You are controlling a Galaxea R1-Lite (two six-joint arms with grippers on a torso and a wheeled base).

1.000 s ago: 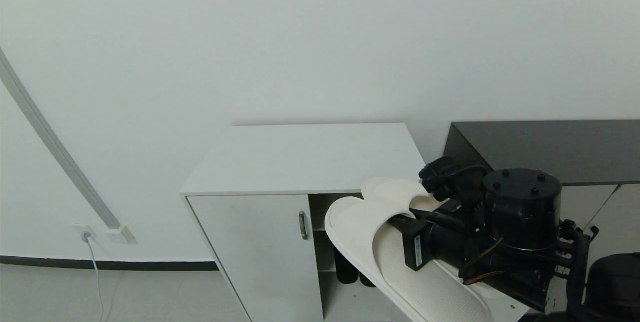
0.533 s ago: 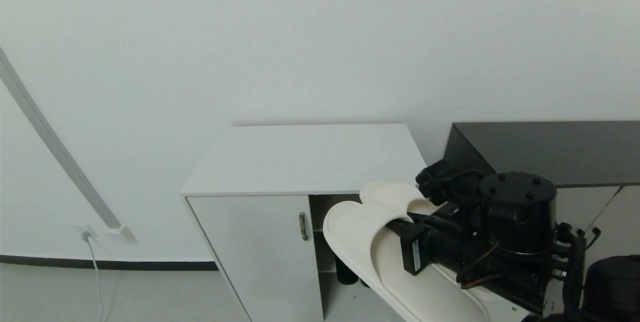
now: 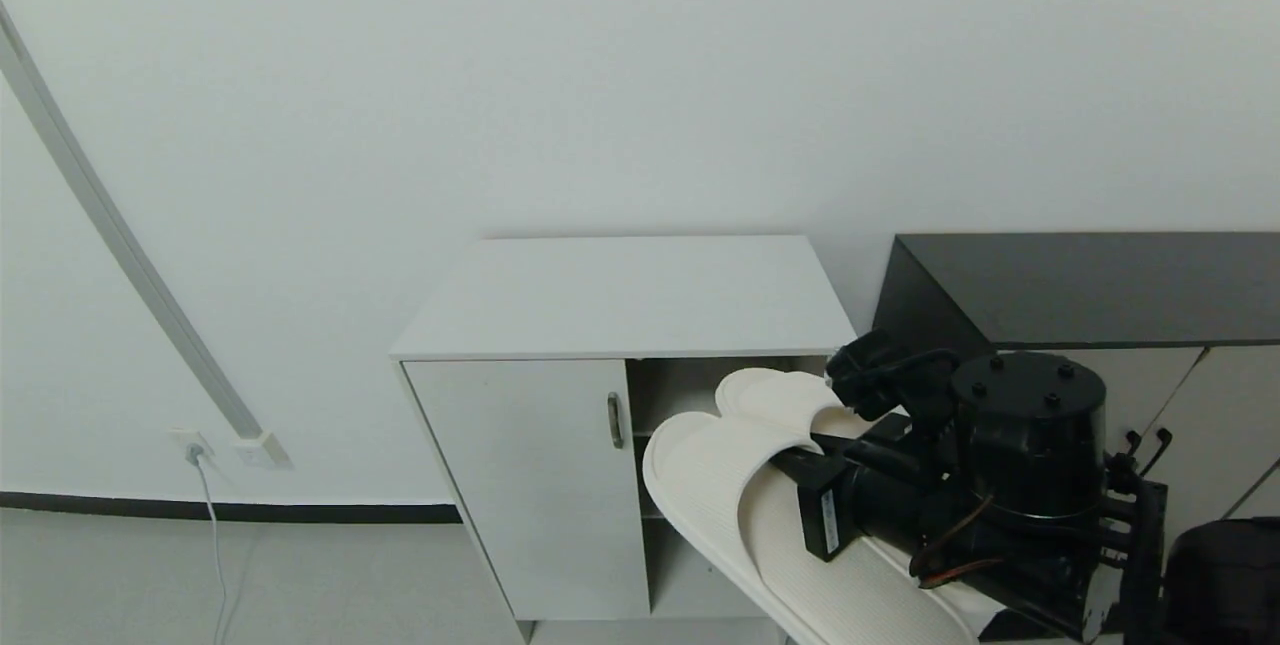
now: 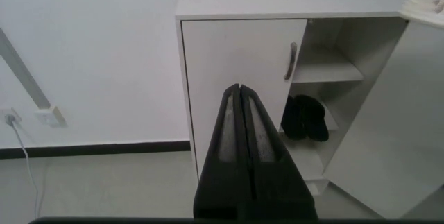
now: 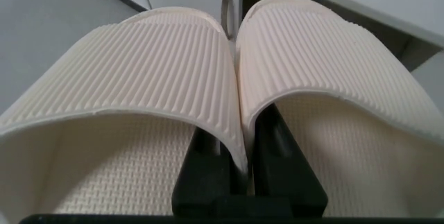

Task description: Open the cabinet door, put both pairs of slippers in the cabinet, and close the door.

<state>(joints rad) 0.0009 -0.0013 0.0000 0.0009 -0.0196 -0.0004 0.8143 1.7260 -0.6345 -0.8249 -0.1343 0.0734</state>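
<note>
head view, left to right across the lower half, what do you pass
wall socket → closed cabinet door → door handle → cream slippers → dark cabinet

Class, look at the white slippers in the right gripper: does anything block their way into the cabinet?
Nothing visible does. The white slippers, in the right gripper, face the open right half of the cabinet. The shut left door stands aside; a dark pair occupies one lower shelf.

Head camera looks down at the cabinet (image 3: 620,295); left wrist faces its front too; right wrist sits close behind slippers (image 5: 166,71).
</note>
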